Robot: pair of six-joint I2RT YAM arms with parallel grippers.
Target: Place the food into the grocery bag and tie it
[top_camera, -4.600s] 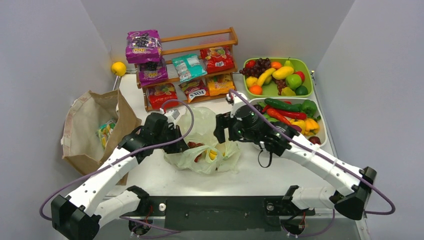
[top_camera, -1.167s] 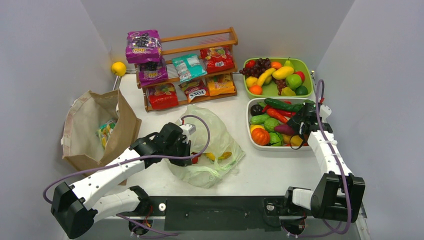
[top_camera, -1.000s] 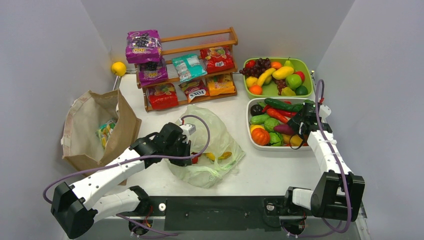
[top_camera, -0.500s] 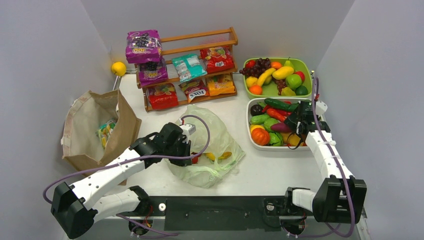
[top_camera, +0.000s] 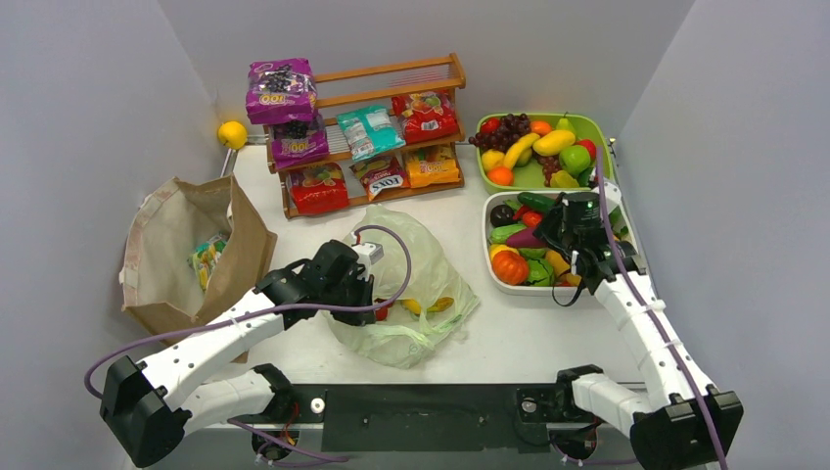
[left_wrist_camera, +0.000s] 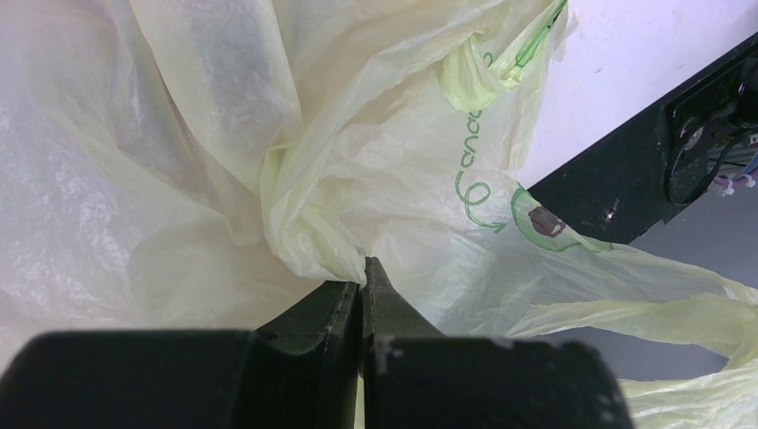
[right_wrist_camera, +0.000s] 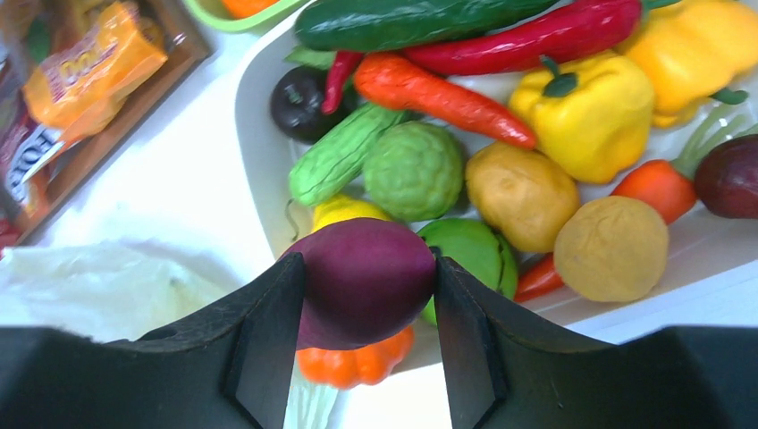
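The pale green grocery bag (top_camera: 411, 284) lies crumpled at mid-table with a banana and red pieces showing through it. My left gripper (top_camera: 364, 294) is shut on a fold of the bag's plastic (left_wrist_camera: 313, 241) at its left side. My right gripper (top_camera: 541, 235) is shut on a purple toy vegetable (right_wrist_camera: 366, 281) and holds it above the white tray (top_camera: 489, 257) of vegetables. The purple vegetable also shows in the top view (top_camera: 526, 237). The bag's loop handles (left_wrist_camera: 661, 313) trail toward the table's front edge.
A wooden rack (top_camera: 391, 93) with snack packets stands at the back. A green tray (top_camera: 597, 125) of fruit sits at the back right. A brown paper bag (top_camera: 186, 250) stands at the left. A yellow ball (top_camera: 232, 133) lies by the left wall.
My right gripper has lifted the purple vegetable out of the white tray and moved left and up with it. My left gripper has stayed shut on the bag.
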